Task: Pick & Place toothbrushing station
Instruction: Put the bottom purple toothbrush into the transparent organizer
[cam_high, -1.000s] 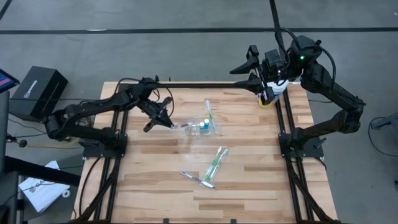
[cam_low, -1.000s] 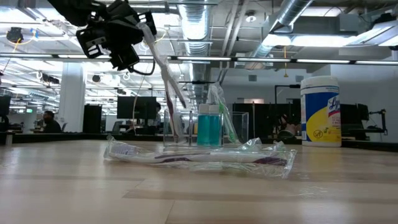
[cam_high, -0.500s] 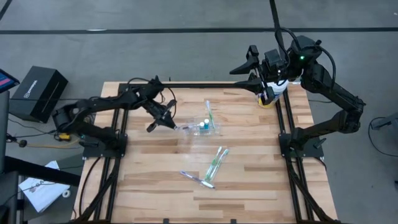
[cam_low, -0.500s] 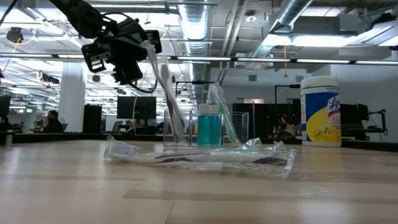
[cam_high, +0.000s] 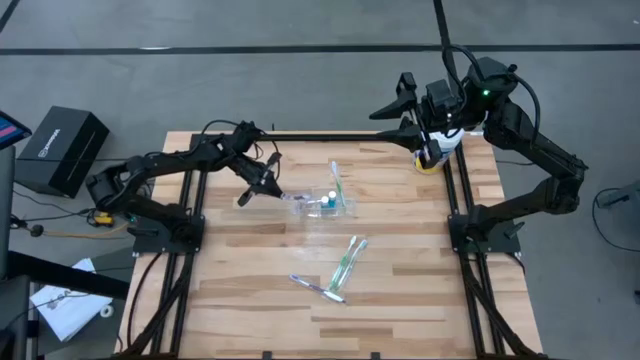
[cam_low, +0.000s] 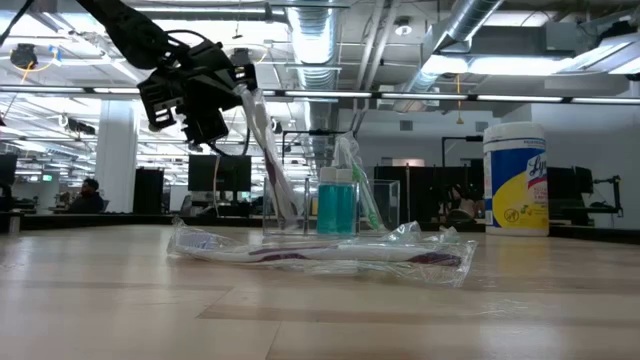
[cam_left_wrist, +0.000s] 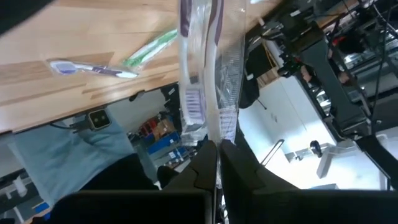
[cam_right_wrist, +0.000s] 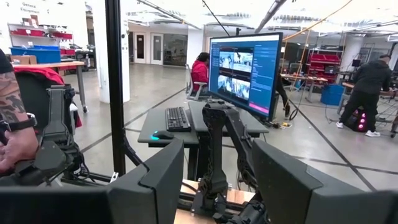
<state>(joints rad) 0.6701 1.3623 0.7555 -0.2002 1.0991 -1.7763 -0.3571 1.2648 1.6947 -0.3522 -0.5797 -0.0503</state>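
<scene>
High view shows the job part done: the small clear plastic cup (cam_high: 330, 203) mid-desk holds blue tubes and a green toothbrush, the left gripper (cam_high: 262, 184) pinches a wrapped purple-white toothbrush (cam_low: 262, 135) beside it, three brushes (cam_high: 340, 270) lie nearer the front edge, the right gripper (cam_high: 408, 108) waits spread at the far right corner.

A partly legible "Ly" brand marking is noted on the white-lidded canister (cam_low: 515, 180); a "General Equipment" sign can also be read.
</scene>
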